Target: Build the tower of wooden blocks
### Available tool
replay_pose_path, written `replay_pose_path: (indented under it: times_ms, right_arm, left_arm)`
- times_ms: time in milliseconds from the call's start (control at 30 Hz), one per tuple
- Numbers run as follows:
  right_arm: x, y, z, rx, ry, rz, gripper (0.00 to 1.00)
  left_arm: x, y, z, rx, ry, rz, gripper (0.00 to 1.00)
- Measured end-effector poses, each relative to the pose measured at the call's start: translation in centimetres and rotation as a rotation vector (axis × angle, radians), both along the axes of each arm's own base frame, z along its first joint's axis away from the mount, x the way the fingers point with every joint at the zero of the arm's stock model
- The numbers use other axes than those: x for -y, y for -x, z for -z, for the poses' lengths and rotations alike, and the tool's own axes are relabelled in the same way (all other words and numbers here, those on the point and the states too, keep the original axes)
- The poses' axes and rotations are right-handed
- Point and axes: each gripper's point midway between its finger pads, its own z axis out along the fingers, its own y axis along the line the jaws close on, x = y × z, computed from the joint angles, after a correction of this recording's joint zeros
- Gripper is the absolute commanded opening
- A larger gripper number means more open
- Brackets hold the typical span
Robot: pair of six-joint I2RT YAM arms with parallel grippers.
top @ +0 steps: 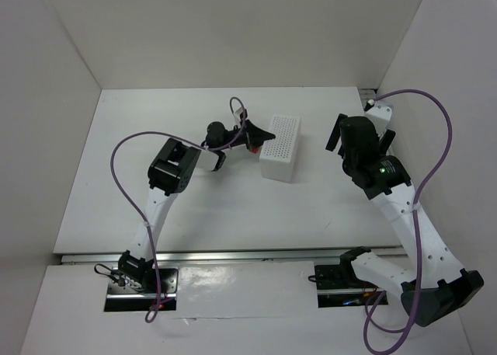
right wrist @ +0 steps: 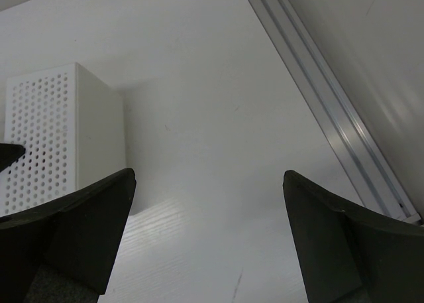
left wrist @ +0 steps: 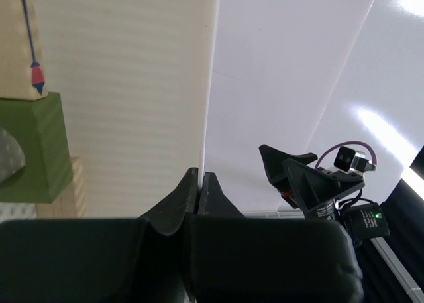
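The wood block tower stands against the left side of the white perforated box (top: 279,147). In the left wrist view I see a dark green arch block (left wrist: 36,150) with a pale tan block marked by a blue line (left wrist: 16,38) above it and another tan block (left wrist: 69,197) below it. From above only a red piece (top: 252,147) shows under my left gripper (top: 252,135). That gripper (left wrist: 199,180) is shut and empty, just above the stack. My right gripper (top: 359,136) is open and empty (right wrist: 209,230), to the right of the box (right wrist: 59,130).
White walls close in the table (top: 194,207) on the left, back and right. A metal rail (top: 233,255) runs along the near edge and shows in the right wrist view (right wrist: 331,111). The right arm's gripper shows in the left wrist view (left wrist: 298,177).
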Motion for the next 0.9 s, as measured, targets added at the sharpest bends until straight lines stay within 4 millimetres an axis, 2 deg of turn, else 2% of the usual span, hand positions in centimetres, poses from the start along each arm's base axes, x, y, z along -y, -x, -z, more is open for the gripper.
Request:
replay_pose_path:
  times_ms: [300,633,900]
  right_arm:
    - [-0.1,0.0,0.0,-0.001,-0.003,-0.006,0.99]
    - [-0.6,-0.1,0.2,-0.004,-0.023,-0.025,0.99]
    - [-0.7,-0.1,0.2,-0.004,-0.031,-0.030,0.99]
  left_arm:
    - [0.1,-0.5,-1.1,0.011,0.009,-0.007,0.00]
    - [0.2,-0.5,-1.0,0.002,0.006,-0.008,0.00]
    - [0.6,-1.5,-5.1,0.083,0.047,-0.023,0.00]
